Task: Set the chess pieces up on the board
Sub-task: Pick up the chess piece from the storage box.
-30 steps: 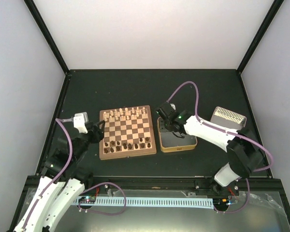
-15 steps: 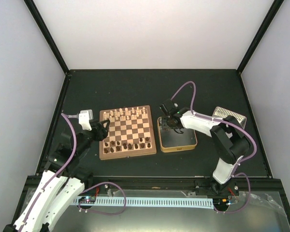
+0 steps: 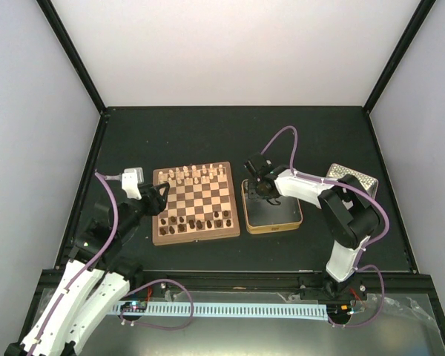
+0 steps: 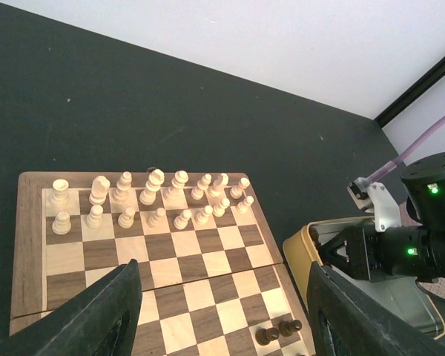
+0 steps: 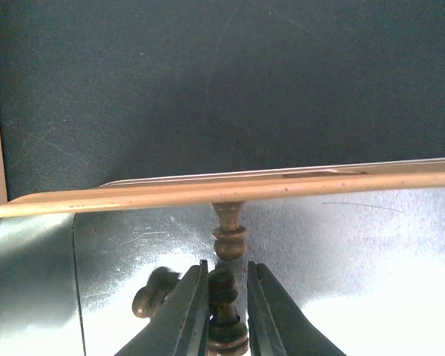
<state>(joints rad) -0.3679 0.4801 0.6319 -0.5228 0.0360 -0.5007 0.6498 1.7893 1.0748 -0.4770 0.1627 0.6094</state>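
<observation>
Right wrist: right tool (image 5: 228, 273) clasps chess piece (image 5: 226, 326)

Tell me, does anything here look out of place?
Yes. At least two dark chess pieces sit in the shiny tin beside the board, not on it. The right jaws grip one, and another seems to lie on its side.
</observation>
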